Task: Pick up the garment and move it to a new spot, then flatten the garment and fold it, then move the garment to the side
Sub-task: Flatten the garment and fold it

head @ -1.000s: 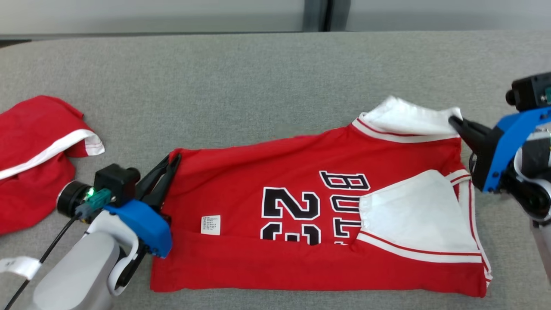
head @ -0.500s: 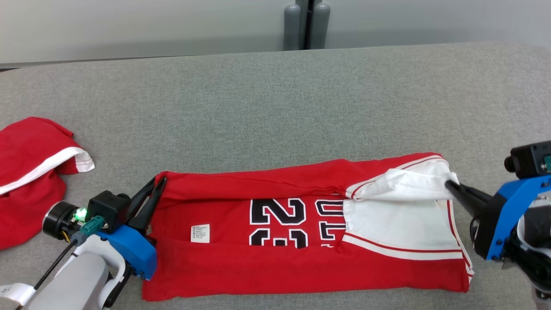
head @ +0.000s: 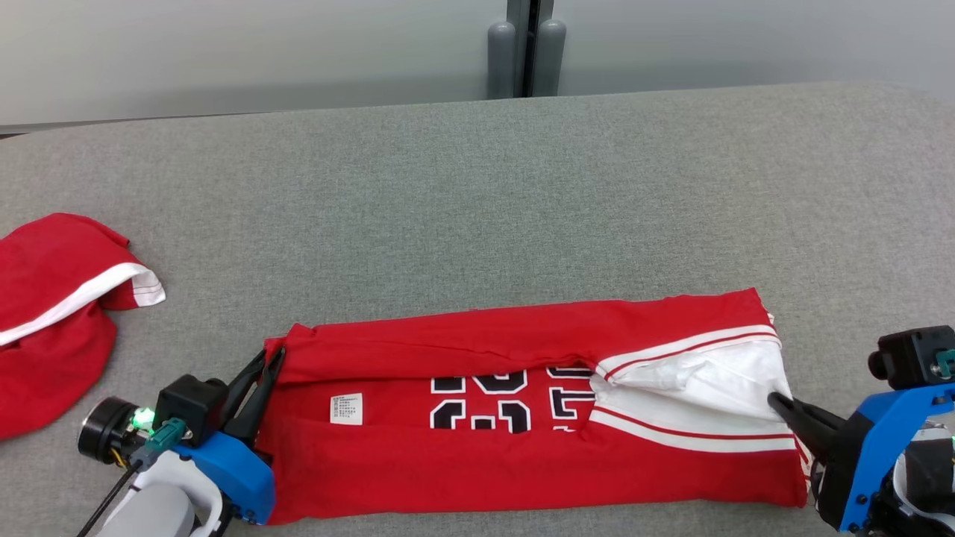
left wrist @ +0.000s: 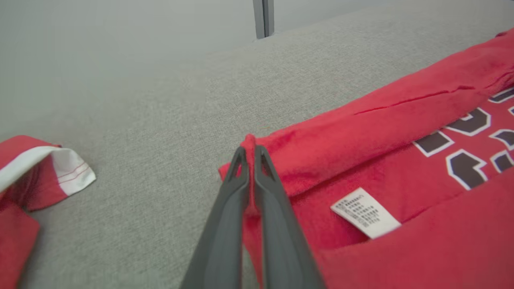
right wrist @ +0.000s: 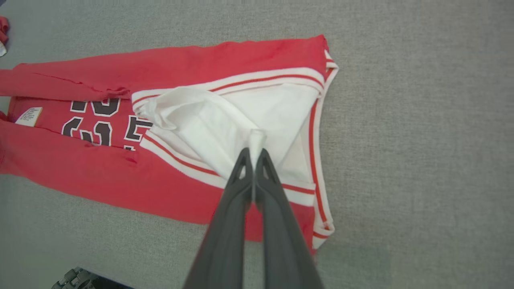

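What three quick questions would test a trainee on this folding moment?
1. True or false: the left gripper is shut on a red corner of the basketball jersey.
2. What does the right gripper pinch? A: the jersey's white fabric. B: the care label. C: nothing.
3. What else lies on the grey surface, at the robot's left?

Key: 1 true. 2 A. 3 a second red garment with a white band, apart from the jersey.
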Robot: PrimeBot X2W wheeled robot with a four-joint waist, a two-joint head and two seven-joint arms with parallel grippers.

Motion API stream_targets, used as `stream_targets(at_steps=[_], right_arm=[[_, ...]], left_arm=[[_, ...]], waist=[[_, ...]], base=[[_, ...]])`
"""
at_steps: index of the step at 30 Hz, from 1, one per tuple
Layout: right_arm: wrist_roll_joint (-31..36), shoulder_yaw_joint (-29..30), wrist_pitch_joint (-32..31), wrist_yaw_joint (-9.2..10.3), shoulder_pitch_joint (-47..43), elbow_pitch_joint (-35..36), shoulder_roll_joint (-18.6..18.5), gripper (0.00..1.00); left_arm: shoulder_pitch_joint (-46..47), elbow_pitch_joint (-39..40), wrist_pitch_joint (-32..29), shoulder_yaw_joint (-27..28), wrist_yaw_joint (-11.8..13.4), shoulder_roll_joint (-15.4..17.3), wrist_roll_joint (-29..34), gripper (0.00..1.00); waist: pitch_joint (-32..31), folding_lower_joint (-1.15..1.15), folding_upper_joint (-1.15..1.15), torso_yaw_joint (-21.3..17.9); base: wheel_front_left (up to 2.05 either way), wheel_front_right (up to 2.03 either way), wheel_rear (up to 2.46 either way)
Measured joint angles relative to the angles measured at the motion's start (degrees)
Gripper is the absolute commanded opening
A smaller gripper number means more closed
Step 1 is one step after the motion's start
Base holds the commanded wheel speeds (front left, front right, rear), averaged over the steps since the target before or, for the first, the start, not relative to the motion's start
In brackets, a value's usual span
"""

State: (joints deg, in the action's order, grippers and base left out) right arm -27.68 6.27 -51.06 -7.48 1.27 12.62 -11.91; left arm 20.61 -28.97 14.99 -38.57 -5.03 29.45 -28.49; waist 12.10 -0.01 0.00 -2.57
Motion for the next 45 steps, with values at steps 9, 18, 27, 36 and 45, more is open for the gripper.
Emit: stream_targets(at_steps=[9,18,27,36,45], right_arm=[[3.98,1.89,2.83,0.0,-2.72,0.4,2.16,1.0],[7.1,5.79,13.25,0.0,-2.57,-2.41,5.97,1.0],[10.42,7.54,19.72,0.0,1.82,-12.81,8.02,1.0],[17.5,10.23,21.34,0.0,9.31,-28.58,8.79,1.0],[17.31,10.06,20.38,0.01,12.27,-36.8,8.88,1.0]], left_arm=[[-3.76,1.08,0.01,7.04,2.29,-4.55,-2.67,1.0],[-8.79,6.88,0.0,16.34,5.25,-9.94,-4.68,1.0],[-10.29,9.29,0.01,21.04,5.15,-11.78,-2.04,1.0],[-10.77,10.39,-0.24,21.23,4.69,-10.83,-0.13,1.0],[-10.0,10.82,-0.36,21.16,5.06,-10.84,-0.25,1.0]], waist=[[-0.96,0.0,0.0,0.86],[-3.42,0.0,0.0,2.32],[-5.69,0.0,0.0,3.11],[-5.81,0.0,0.0,4.39],[-4.55,0.01,0.0,5.73]], base=[[0.0,0.0,0.0],[0.0,0.0,0.0],[0.0,0.0,0.0],[0.0,0.0,0.0],[0.0,0.0,0.0]])
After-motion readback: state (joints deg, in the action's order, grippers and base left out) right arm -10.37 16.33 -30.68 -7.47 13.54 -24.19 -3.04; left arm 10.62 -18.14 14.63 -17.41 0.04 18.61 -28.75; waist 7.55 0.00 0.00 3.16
